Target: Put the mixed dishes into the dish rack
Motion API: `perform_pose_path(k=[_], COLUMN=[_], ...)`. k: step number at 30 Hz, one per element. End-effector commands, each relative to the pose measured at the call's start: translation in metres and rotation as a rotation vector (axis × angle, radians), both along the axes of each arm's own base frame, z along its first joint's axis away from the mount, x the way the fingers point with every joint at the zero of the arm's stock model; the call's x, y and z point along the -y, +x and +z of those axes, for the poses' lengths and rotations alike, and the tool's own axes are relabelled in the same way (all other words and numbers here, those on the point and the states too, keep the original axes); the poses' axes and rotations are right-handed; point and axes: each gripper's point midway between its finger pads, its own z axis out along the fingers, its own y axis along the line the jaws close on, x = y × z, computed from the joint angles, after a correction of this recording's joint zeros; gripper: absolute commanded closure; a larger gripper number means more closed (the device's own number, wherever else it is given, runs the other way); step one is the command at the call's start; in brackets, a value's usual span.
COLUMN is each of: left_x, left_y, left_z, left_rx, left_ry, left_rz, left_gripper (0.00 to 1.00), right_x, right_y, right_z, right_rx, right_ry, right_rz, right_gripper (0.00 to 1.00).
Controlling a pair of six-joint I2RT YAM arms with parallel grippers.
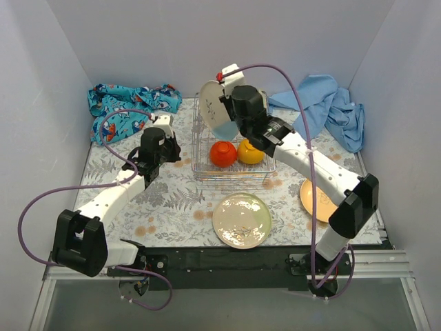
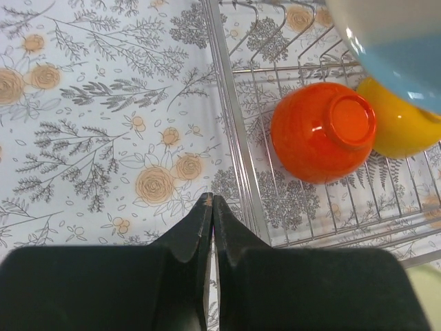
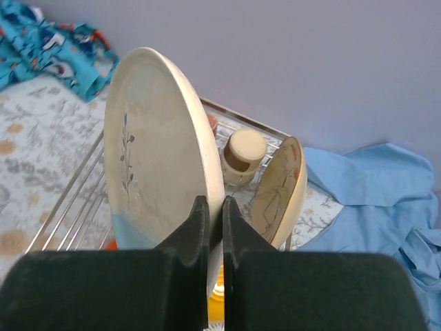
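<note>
My right gripper (image 1: 226,110) (image 3: 216,203) is shut on the rim of the cream-and-light-blue plate (image 1: 213,107) (image 3: 155,145) and holds it upright over the back of the wire dish rack (image 1: 200,172) (image 3: 72,200). In the rack an orange-red bowl (image 1: 222,153) (image 2: 320,131) and a yellow-orange bowl (image 1: 250,152) (image 2: 400,131) lie upside down. Behind them are a pale mug (image 3: 244,155) and an upright tan floral plate (image 3: 284,186). My left gripper (image 1: 171,146) (image 2: 211,200) is shut and empty, just left of the rack. The steel cup is out of view.
A cream floral plate (image 1: 241,220) lies on the cloth-covered table in front of the rack. A yellow-orange plate (image 1: 310,200) lies at the right, partly under my right arm. A blue patterned cloth (image 1: 131,107) is at the back left and a light-blue cloth (image 1: 334,103) at the back right.
</note>
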Motion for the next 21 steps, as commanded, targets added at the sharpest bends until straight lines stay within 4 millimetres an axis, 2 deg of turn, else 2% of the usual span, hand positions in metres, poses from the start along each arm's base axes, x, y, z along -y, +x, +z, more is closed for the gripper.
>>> perform_pose_path(k=[1,2,3,5,6,9,21], left_x=[0.008,0.008,0.008,0.008,0.009,0.009,0.011], left_y=[-0.012,-0.014,-0.015,-0.019,-0.021,-0.025,-0.041], left_z=[0.000,-0.002,-0.003,-0.005,-0.006,-0.006,-0.017], left_rx=[-0.019,-0.027,-0.031,-0.038,-0.041,-0.043,-0.058], left_ry=[-0.052,-0.059,-0.061,-0.067,-0.074,-0.080,-0.082], left_rz=[-0.039,-0.038,-0.037,-0.038,-0.042,-0.047,-0.055], left_gripper=[1.00,1.00,1.00,1.00,1.00,1.00,1.00], right_x=[0.040,0.036,0.040,0.035,0.042,0.042,0.032], right_y=[0.017,0.021,0.023,0.030,0.032,0.037,0.050], right_z=[0.110,0.106,0.111,0.100,0.097,0.091,0.062], right_rx=[0.310,0.308,0.320,0.314,0.311,0.306,0.280], right_ry=[0.271,0.259,0.267,0.230,0.223,0.205,0.122], right_rz=[-0.366,-0.376,-0.414,-0.448,-0.503,-0.565,-0.582], right_gripper=[0.99,0.99,0.99,0.99,0.99,0.99,0.99])
